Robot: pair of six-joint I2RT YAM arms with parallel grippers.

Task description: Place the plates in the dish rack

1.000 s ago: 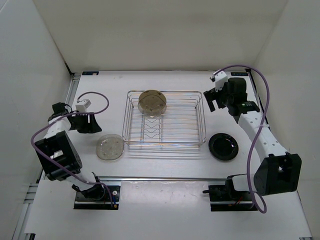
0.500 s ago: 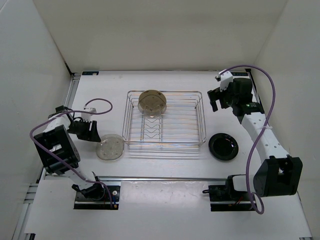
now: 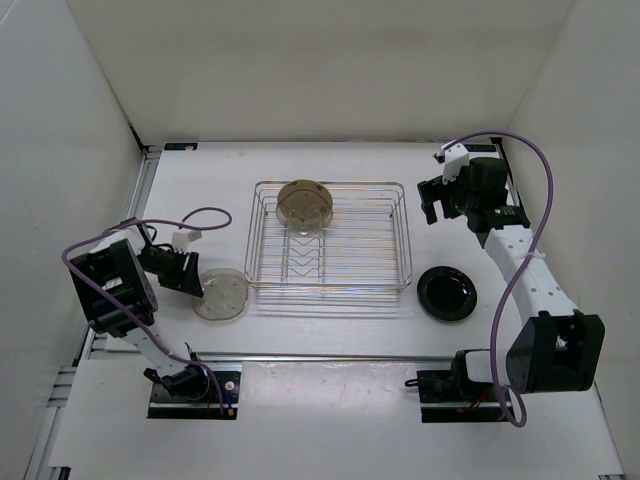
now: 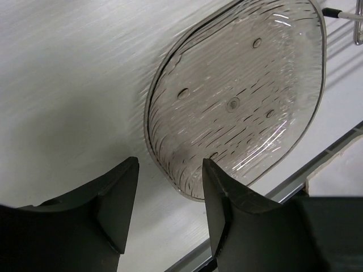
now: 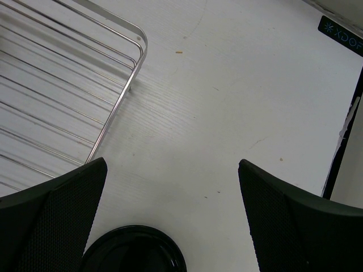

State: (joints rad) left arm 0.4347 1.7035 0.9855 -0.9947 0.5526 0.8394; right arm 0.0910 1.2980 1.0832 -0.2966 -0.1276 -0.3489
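Note:
The dish rack (image 3: 360,250) sits mid-table, and a tan plate (image 3: 305,205) stands upright in its far left slots. Flat on the table just left of the rack lies a translucent speckled plate (image 3: 221,295) (image 4: 238,96). My left gripper (image 3: 196,286) (image 4: 170,181) is low at that plate's left rim, open, with the rim just at the gap and one fingertip (image 4: 224,192) overlapping its edge. A glossy black plate (image 3: 446,293) (image 5: 136,252) lies right of the rack. My right gripper (image 3: 432,205) (image 5: 173,164) hovers wide open beyond it, by the rack's far right corner (image 5: 133,48).
White walls close in the table on the left, back and right. A metal rail (image 3: 330,357) runs along the near edge in front of the arm bases, and shows to the lower right of the translucent plate (image 4: 334,150) in the left wrist view.
My left gripper has swung down and toward the near edge to the translucent plate's rim, and its jaws have narrowed. My right arm shifted slightly right and its gripper stays wide open.

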